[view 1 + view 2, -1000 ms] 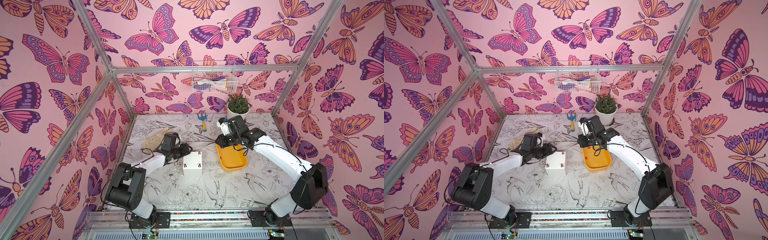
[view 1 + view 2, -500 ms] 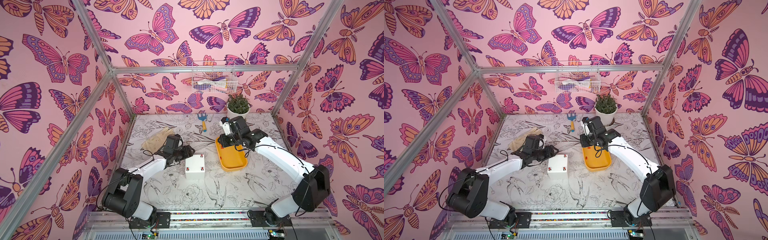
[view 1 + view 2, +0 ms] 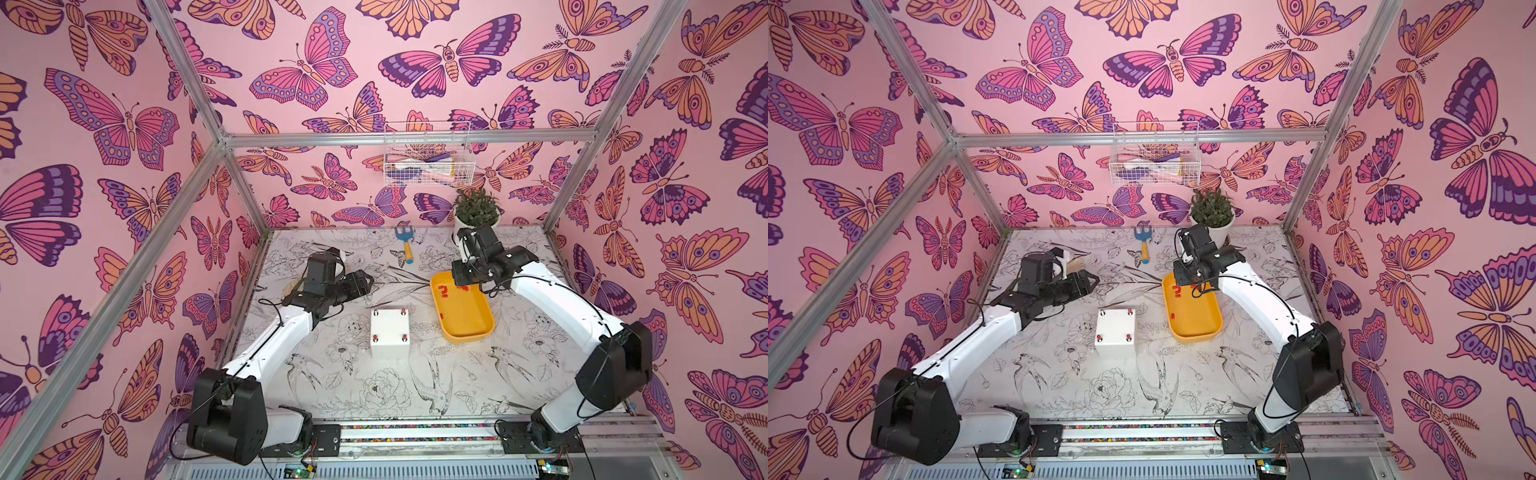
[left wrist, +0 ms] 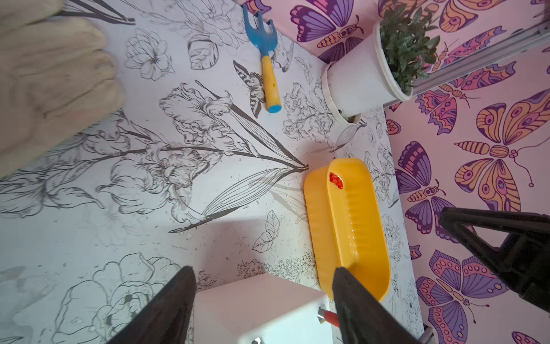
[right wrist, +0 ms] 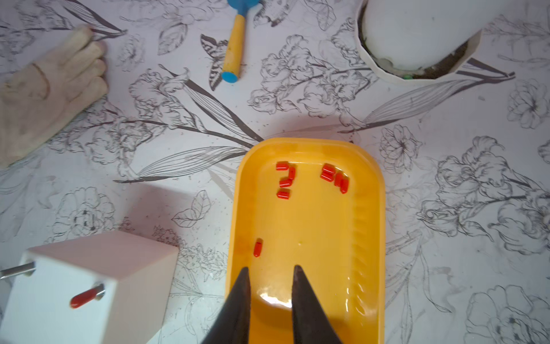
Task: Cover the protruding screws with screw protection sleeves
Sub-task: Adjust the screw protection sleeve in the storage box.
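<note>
The left tool (image 4: pixel 263 269) stood spread wide and empty, with the white box (image 3: pixel 390 330) near its fingertips on the table (image 3: pixel 332 386). On the box, one protruding screw (image 5: pixel 18 269) was bare and another wore a red sleeve (image 5: pixel 86 296). The right tool (image 5: pixel 271 268) hung slightly parted over the yellow tray (image 5: pixel 369 238), holding nothing. Loose screw protection sleeves (image 5: pixel 285 178) lay ahead of its tips.

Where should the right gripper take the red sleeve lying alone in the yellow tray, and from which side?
Grip the lone sleeve midway, across its narrow width, straight down from above. It lies flat on the tray floor, apart from other sleeves, so fingers should fit beside both long sides.
</note>
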Controlling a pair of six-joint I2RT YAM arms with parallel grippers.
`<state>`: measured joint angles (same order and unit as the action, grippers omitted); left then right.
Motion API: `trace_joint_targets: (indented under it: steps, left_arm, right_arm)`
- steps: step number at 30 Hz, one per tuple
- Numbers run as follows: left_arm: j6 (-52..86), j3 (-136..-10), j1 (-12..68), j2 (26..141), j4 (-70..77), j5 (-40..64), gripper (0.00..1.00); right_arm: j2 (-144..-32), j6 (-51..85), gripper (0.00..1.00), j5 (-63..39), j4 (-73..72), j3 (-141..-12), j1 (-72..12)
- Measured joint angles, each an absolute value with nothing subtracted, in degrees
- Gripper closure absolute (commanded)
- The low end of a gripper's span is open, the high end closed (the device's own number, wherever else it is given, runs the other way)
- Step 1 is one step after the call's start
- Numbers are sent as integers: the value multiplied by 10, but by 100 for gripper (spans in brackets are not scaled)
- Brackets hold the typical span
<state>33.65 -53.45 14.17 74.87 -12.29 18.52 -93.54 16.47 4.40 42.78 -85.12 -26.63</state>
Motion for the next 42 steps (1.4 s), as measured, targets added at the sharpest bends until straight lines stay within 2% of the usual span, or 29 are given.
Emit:
trace_joint_targets:
  steps: [10, 21, 42]
  left_arm:
    - [307, -550, 124, 646, -212, 140, 22]
    - [310, -550, 105, 650, -241, 114, 22]
    - [316, -550, 93, 652, -241, 105, 22]
  right_arm:
    - [-1036, 121, 73, 57, 475, -910, -251]
    - [-1156, 49, 69, 25, 458, -911, -251]
    - [-1211, 25, 62, -10, 419, -921, -251]
